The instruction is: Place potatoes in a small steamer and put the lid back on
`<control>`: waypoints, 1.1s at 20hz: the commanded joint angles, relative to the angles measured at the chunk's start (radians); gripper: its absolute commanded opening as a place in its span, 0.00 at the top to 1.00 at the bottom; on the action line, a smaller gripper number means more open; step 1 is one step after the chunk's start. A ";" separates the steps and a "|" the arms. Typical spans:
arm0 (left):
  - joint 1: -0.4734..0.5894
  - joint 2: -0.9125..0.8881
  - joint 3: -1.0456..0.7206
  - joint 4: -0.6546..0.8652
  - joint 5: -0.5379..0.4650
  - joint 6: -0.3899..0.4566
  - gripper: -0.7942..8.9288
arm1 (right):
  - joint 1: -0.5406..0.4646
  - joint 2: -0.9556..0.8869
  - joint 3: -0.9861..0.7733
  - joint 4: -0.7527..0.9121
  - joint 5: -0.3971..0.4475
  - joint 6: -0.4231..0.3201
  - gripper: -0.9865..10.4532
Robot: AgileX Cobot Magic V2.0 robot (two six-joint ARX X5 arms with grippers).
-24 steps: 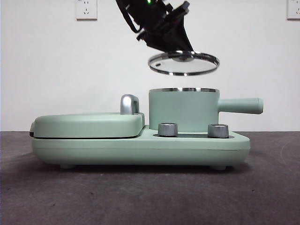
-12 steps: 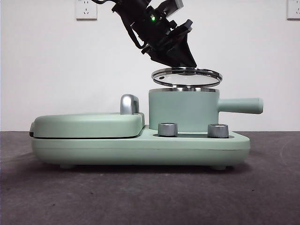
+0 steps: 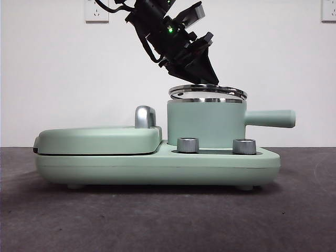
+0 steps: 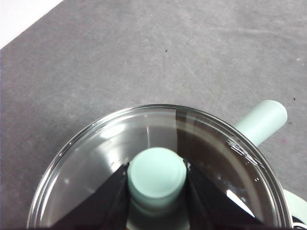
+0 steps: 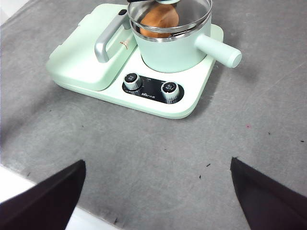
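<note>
The small steamer point(image 3: 206, 125), a mint-green pot with a straight side handle point(image 3: 270, 118), stands on the right half of the cooker base. The lid point(image 3: 208, 92) lies slightly tilted right at the pot's steel rim. My left gripper point(image 3: 202, 79) reaches down from the upper left and is shut on the lid's knob point(image 4: 157, 173), a jaw on each side of it. The right wrist view shows the orange-brown potato point(image 5: 159, 17) inside the steamer point(image 5: 175, 48), under the glass lid point(image 5: 194, 12). My right gripper point(image 5: 158, 191) hangs open, high above the table in front of the cooker, holding nothing.
A flat mint-green grill plate point(image 3: 100, 139) with a chrome handle point(image 3: 145, 116) takes the left half of the cooker. Two steel dials point(image 3: 188, 145) point(image 3: 244, 146) sit on the front of the base point(image 3: 157, 168). Grey table point(image 5: 144, 143) surrounds it.
My left gripper has come down with the lid, from well above the pot to its rim. The steamer and cooker have stayed put.
</note>
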 commanded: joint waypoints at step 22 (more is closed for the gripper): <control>0.005 0.068 0.027 -0.073 0.154 0.148 0.90 | 0.004 0.002 0.006 0.018 0.000 0.065 0.51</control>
